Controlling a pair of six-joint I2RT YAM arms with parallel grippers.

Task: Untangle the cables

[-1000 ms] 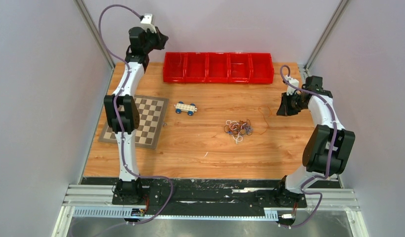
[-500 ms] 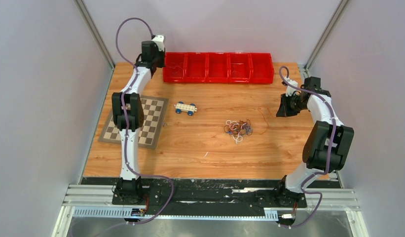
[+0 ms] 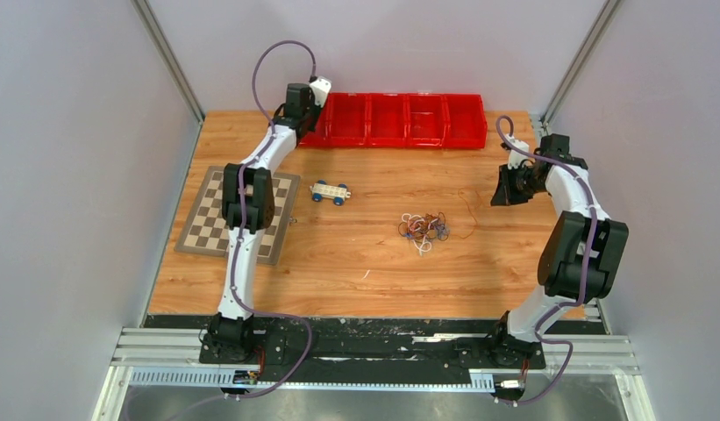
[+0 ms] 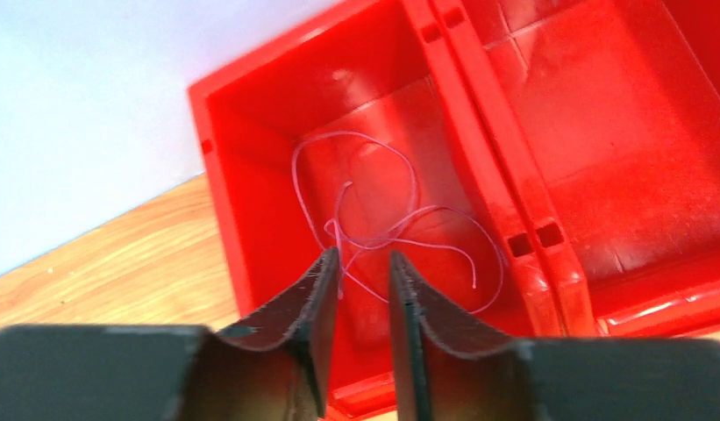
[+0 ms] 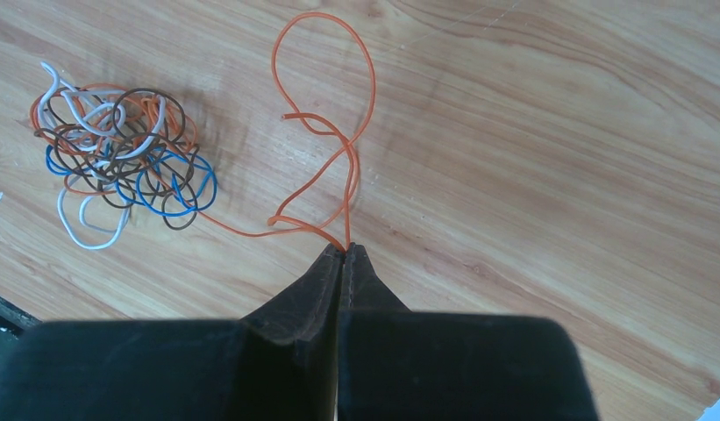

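1. At the far-left corner of the table [image 3: 374, 263]: left gripper [image 4: 362, 263], released, jaws parted with a clear gap and nothing pinched between them. It hangs just above the leftmost compartment of the red bin [image 3: 409, 142].
2. Pale cable [image 4: 414, 180]: one thin strand, whitish-pink against the red plastic. It lies in loose loops on the floor of that leftmost compartment, right under the left fingertips. Whether a loop brushes the left finger cannot be told.
3. Red bin: a row of five compartments along the far edge of the table. The neighbouring compartment shows only its bare floor in the left wrist view.
4. Right gripper [image 5: 345, 254]: clenched, jaws pressed together on the orange cable [image 5: 372, 79] part-way along. It is held over the right part of the table, well apart from the bin.
5. Orange cable: it runs from the right fingertips up into one open loop over the wood, and a second length trails off leftward into the tangle of cables [image 5: 119, 153].
6. Tangle of cables: a small knot of white, blue, orange and dark strands. It rests on the wood near mid-table, to the left of the right gripper.
7. Toy car [image 3: 330, 192]: white body, blue wheels, standing between the tangle and the checkered mat [image 3: 203, 232].
8. Checkered mat: flat at the left side of the table, partly covered by the left arm.
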